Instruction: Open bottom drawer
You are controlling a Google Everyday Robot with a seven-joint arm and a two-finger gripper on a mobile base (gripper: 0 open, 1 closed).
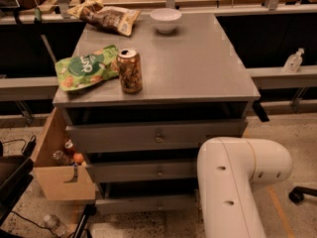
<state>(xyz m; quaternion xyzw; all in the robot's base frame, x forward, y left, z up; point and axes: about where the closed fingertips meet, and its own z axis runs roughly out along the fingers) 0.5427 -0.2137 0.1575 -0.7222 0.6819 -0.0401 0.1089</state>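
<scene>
A grey cabinet has three grey drawer fronts stacked under its top. The bottom drawer [146, 203] is the slimmest and narrowest front, low in the view, with a small round knob [158, 206] at its centre; it looks shut or nearly so. Above it are the middle drawer [143, 170] and the tall, wide top drawer [153, 135]. My white arm [233, 182] fills the lower right and covers the right end of the lower drawers. The gripper is out of view, hidden below or behind the arm.
On the cabinet top [198, 68] stand a soda can [130, 71], a green snack bag [84, 72], a brown snack bag [106, 17] and a white bowl [165, 20]. A cardboard box [57, 170] with small items stands on the floor at the cabinet's left side. A bottle [293, 61] stands at the right.
</scene>
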